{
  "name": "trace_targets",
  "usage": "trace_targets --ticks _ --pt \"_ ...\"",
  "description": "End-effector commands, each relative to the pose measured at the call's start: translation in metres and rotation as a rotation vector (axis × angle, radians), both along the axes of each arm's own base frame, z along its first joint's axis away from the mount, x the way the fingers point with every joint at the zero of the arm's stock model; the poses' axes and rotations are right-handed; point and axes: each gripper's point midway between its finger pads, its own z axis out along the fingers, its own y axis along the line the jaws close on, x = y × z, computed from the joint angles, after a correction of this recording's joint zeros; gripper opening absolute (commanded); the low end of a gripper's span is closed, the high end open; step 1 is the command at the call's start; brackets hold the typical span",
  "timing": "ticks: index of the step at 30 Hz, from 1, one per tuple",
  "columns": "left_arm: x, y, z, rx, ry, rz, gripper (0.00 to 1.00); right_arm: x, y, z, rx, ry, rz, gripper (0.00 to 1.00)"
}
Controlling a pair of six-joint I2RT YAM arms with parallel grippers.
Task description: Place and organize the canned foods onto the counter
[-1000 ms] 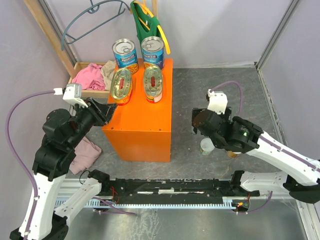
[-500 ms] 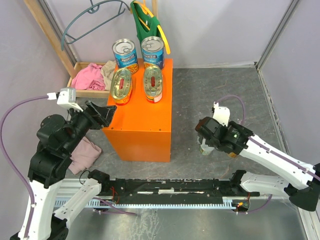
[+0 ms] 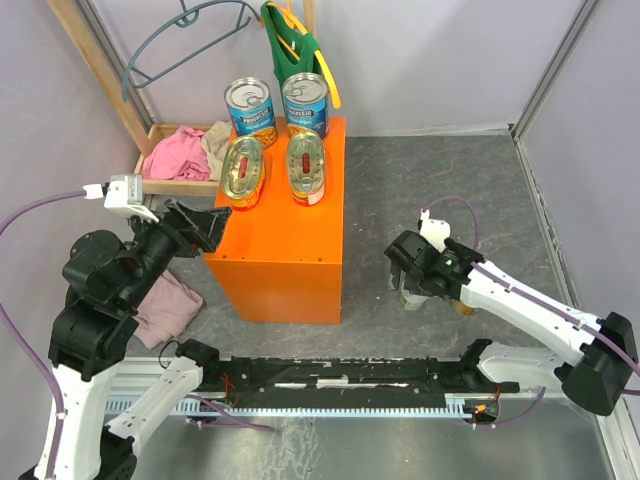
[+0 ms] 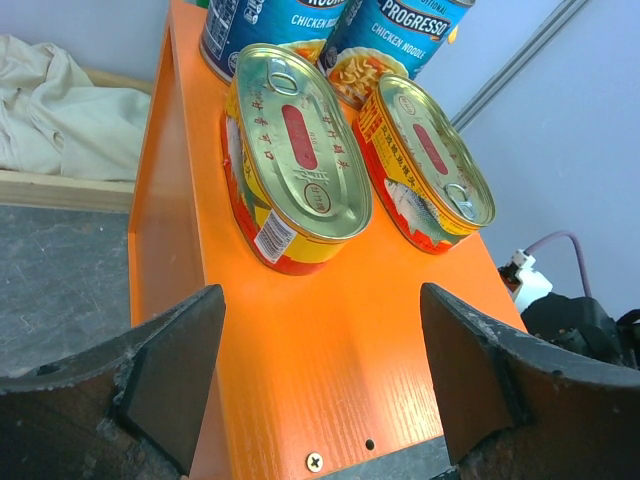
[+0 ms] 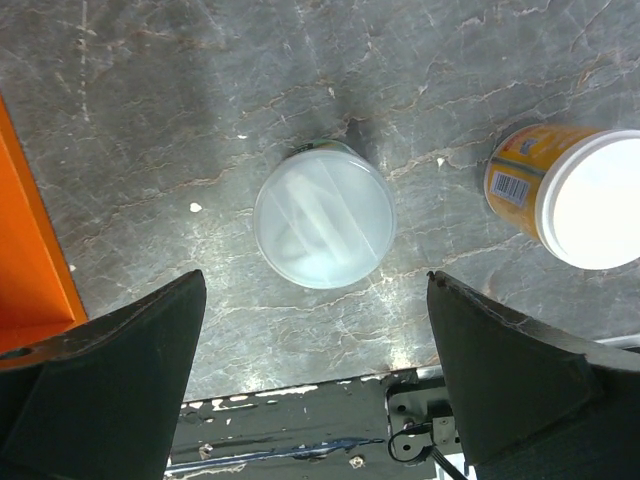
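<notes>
- Hovering: right gripper (image 5: 312, 310), jaws wide apart, above white-lidded can (image 5: 323, 213) (standing on grey floor (image 5: 150, 100)).
- Left gripper (image 4: 320, 390): jaws apart, empty, facing orange table (image 4: 330, 300).

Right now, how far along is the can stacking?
Done: two tall blue cans and two oval tins sit on the orange box. In hand: nothing; left gripper is open and empty, right gripper hangs open over one small white-lidded can. Left: both small cans on the floor.
</notes>
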Motion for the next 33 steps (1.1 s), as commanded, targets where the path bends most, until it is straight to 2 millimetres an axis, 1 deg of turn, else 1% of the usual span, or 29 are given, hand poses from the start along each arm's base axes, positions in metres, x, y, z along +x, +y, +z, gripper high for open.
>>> trace_targets --ticks 1,4,11,18,25,33 --pt "0.002 0.004 0.016 -0.005 -0.036 0.02 0.85 0.006 0.003 -0.012 0.026 0.014 -0.003 0.99" --pt "0.004 0.002 0.014 -0.001 -0.03 0.016 0.85 0.005 0.002 -0.022 0.024 0.041 -0.006 0.99" --pt "0.007 0.002 0.014 0.01 -0.028 0.019 0.86 0.01 0.002 -0.039 0.02 0.076 -0.011 0.99" --pt "0.01 0.002 0.012 0.026 -0.024 0.023 0.86 0.017 0.002 -0.054 0.014 0.101 -0.023 1.0" --pt "0.012 0.003 0.01 0.042 -0.019 0.026 0.86 0.017 0.001 -0.065 0.011 0.123 -0.028 1.0" --pt "0.016 0.004 0.008 0.053 -0.021 0.034 0.86 0.012 -0.002 -0.072 0.014 0.139 -0.034 0.93"
